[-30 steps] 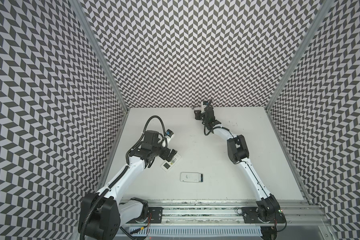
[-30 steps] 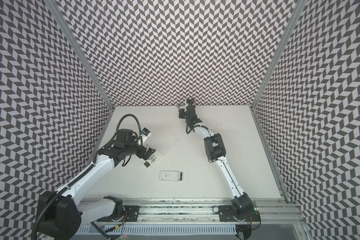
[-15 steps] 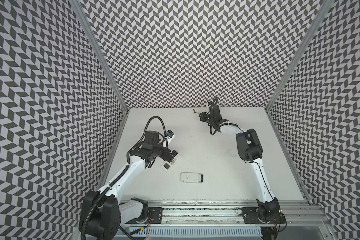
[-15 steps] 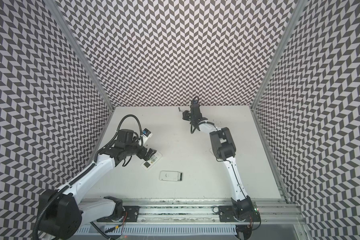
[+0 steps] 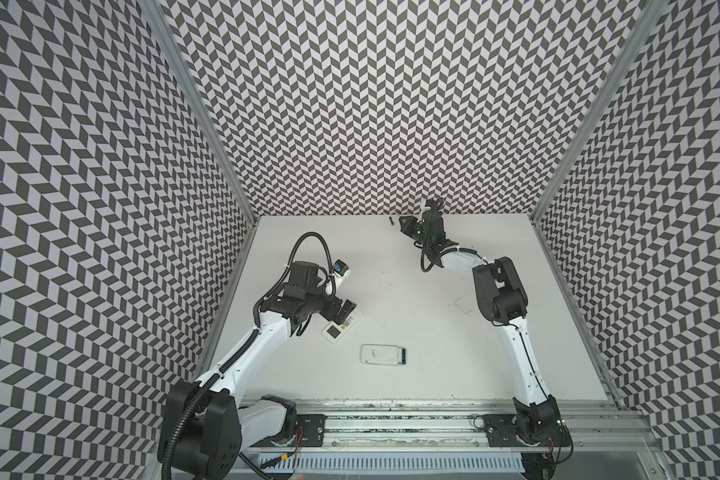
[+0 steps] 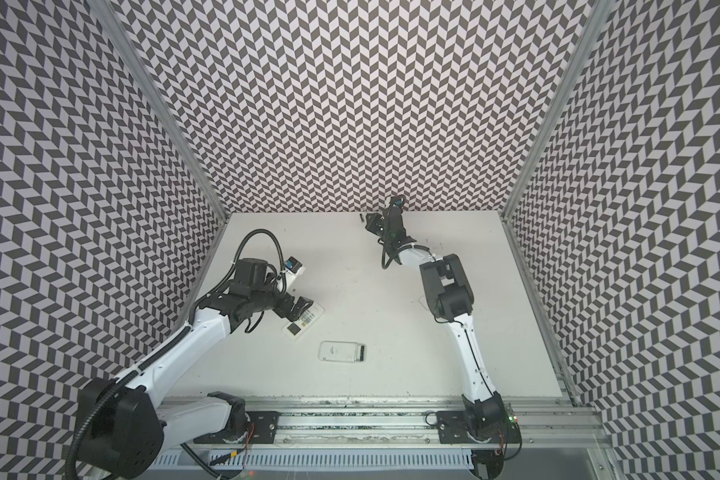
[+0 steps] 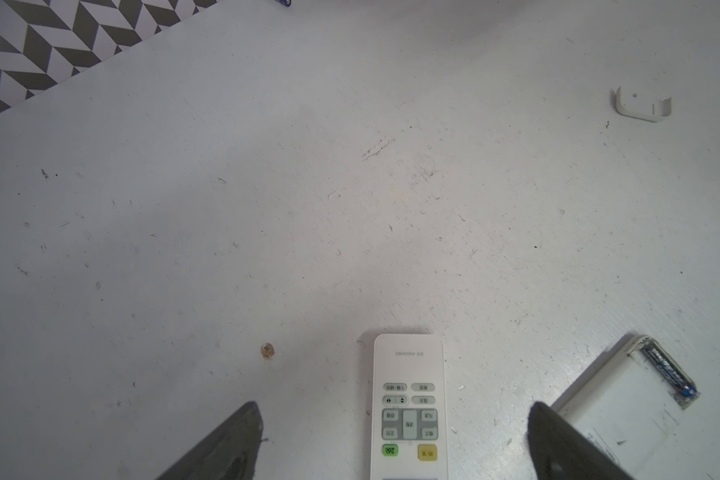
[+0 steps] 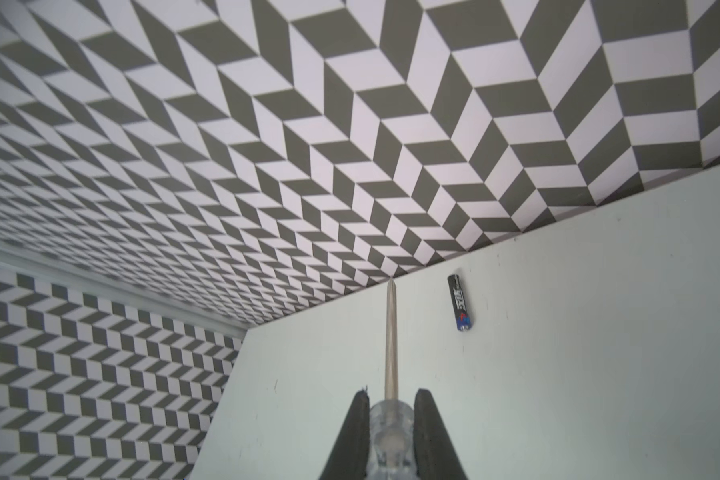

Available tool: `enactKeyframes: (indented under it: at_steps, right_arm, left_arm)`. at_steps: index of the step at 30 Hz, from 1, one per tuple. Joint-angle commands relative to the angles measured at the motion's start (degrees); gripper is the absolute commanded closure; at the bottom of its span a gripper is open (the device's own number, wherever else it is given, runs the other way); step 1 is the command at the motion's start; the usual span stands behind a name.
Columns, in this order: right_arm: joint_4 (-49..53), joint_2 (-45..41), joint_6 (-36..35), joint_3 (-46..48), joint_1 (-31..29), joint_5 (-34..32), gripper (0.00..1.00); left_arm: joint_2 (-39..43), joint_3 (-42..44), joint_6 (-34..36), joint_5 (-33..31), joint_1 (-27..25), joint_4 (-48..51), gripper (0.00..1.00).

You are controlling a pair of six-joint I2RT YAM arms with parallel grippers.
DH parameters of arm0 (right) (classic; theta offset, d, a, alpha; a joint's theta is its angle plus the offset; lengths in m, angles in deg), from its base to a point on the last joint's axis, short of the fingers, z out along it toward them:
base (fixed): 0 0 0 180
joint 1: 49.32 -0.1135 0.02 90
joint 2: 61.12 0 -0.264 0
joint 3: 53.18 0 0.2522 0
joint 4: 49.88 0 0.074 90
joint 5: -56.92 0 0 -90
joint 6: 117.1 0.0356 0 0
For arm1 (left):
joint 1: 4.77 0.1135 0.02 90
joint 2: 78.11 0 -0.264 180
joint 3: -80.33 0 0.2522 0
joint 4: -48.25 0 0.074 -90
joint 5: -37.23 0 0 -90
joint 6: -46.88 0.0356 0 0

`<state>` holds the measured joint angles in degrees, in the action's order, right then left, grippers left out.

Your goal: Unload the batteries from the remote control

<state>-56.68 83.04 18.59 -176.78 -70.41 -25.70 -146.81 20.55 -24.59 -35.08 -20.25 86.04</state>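
Right claw (image 8: 391,397): you have it pinched narrow on the clear handle of the screwdriver (image 8: 390,340), whose tip points at the foot of the back wall (image 8: 350,166).
Left claw (image 7: 393,409): spread wide and holding nothing. It hovers over a face-up remote (image 7: 408,361) lying between its fingers (image 7: 242,436).
Loose battery (image 8: 459,302): flat on the table (image 8: 558,374) ahead of your right claw, just beside the screwdriver tip and not touching it.
Open remote (image 7: 616,390): face down, just outside one finger of your left claw. One battery (image 7: 668,374) shows in its uncovered bay; I cannot tell whether another lies beside it.
Cover (image 7: 641,104): on the table well ahead of your left claw.
Step in hand: unloading looks partway done, with one cell out and at least one still seated.
Next move: carry the screwdriver over to the open bay and lever up one end of the seated cell. Pin that remote with your left claw so it does not skate. The face-up remote probably needs flipping afterwards.
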Motion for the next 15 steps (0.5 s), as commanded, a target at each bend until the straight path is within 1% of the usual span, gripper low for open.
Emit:
enactKeyframes:
  at_steps: [1,4,7,9,12,15]
  right_arm:
    - [-6.22,4.38,7.65,-2.29,0.23,0.12,1.0]
    - [-8.63,2.47,7.13,0.77,0.25,0.93,1.0]
    - [-14.22,-3.94,4.74,10.19,0.33,0.01,1.0]
    - [-15.45,-8.16,2.36,15.07,0.55,-0.39,1.0]
    - [-16.79,-14.86,-0.82,22.48,1.12,0.09,1.0]
    - [-16.95,-22.03,-3.52,30.28,1.65,0.86,1.0]
  left_arm:
    - [1.02,0.39,0.19,0.5,0.02,-1.0,0.0]
    - [1.01,0.24,0.11,0.28,0.03,-0.92,0.0]
    - [1.1,0.65,0.27,0.29,0.04,-1.17,0.0]
    - [1.05,0.79,0.71,0.55,0.08,-1.27,0.0]
    - [1.12,0.77,3.32,0.13,-0.7,-0.92,0.0]
    - [1.31,0.67,9.79,1.05,-2.53,0.14,0.0]
